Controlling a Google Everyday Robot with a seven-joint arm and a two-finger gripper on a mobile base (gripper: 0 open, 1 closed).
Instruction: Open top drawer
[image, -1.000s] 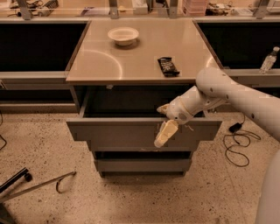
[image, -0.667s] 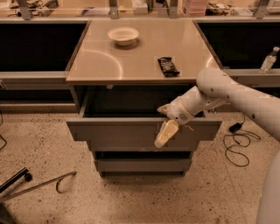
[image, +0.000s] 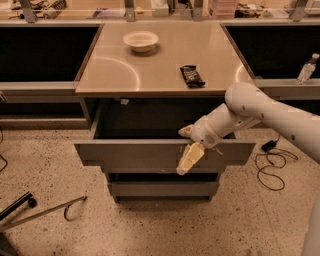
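The top drawer (image: 135, 153) is the wide grey one under the tan counter. It stands pulled out toward me, with its dark shallow inside showing. My gripper (image: 187, 150) reaches in from the right on a white arm (image: 260, 110). One yellowish finger (image: 189, 159) hangs down over the outside of the drawer's front panel, and the other sits at the panel's top edge, on the inside.
A narrower grey drawer (image: 162, 188) sits below. On the counter (image: 115, 70) are a white bowl (image: 141, 40) and a black packet (image: 192, 76). A water bottle (image: 306, 69) stands at the right. A black cable (image: 270, 165) lies on the floor at right, a metal bar (image: 45, 212) at left.
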